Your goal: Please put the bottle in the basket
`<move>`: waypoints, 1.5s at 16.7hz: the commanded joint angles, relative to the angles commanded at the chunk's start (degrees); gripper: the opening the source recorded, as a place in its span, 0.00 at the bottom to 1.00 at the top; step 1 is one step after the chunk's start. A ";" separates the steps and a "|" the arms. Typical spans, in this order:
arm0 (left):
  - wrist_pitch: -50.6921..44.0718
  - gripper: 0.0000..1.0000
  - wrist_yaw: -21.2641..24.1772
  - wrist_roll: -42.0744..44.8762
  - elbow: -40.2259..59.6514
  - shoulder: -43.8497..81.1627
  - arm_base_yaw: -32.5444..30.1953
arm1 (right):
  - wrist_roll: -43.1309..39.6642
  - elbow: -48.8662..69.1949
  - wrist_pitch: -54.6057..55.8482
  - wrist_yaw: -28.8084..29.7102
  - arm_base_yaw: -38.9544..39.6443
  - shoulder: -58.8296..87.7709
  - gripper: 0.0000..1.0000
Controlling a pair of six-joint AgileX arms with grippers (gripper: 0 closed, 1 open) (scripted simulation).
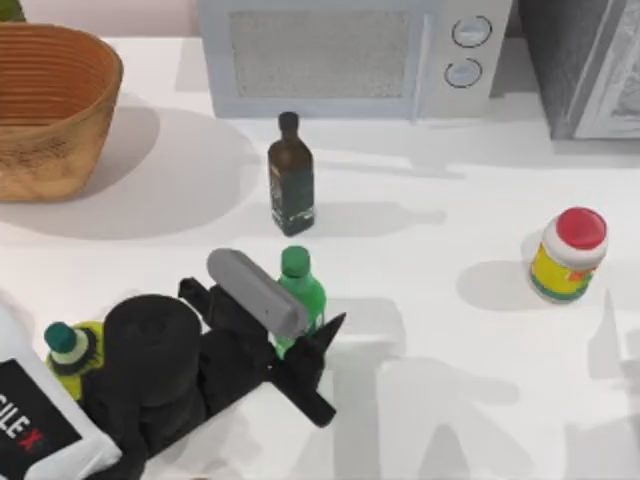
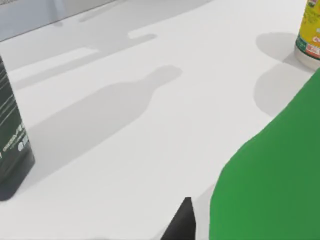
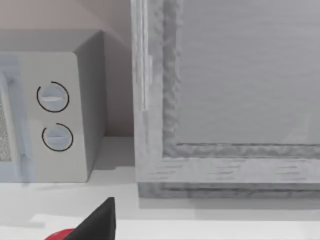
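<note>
Left claw (image 1: 305, 345) low over the near-left part of the surface (image 1: 420, 330), at the bottle (image 1: 300, 292). Bottle upright, green cap up, sitting right at the claw's fingertips; one dark finger (image 1: 325, 335) just right of its base, arm's grey link crossing its left flank. Cannot tell whether clenched on the bottle or released: contact point hidden by the arm from above. Left wrist view: green bottle body (image 2: 272, 185) very close, a black fingertip (image 2: 182, 222) just beside it, white surface (image 2: 150, 125) beyond.

Bottle well apart from the basket (image 1: 50, 110), which sits at the far-left corner.

Right claw: a black fingertip (image 3: 100, 222) in the right wrist view, facing the microwave (image 3: 55, 110) and a grey cabinet (image 3: 225, 90); finger state cannot tell.

Count, top view:
- 1 green soda bottle, at the left claw.
- 1 dark brown bottle (image 1: 290, 178), upright, just behind the green one, apart from it.
- 1 squat yellow-green bottle with teal cap (image 1: 68, 352), near-left, beside the arm.
- 1 yellow jar with red lid (image 1: 568, 255), right side.
- 1 basket, 1 microwave (image 1: 350, 55) at the back.
</note>
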 joint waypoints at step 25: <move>-70.74 0.00 3.49 1.64 53.24 -18.58 46.79 | 0.00 0.00 0.00 0.00 0.00 0.00 1.00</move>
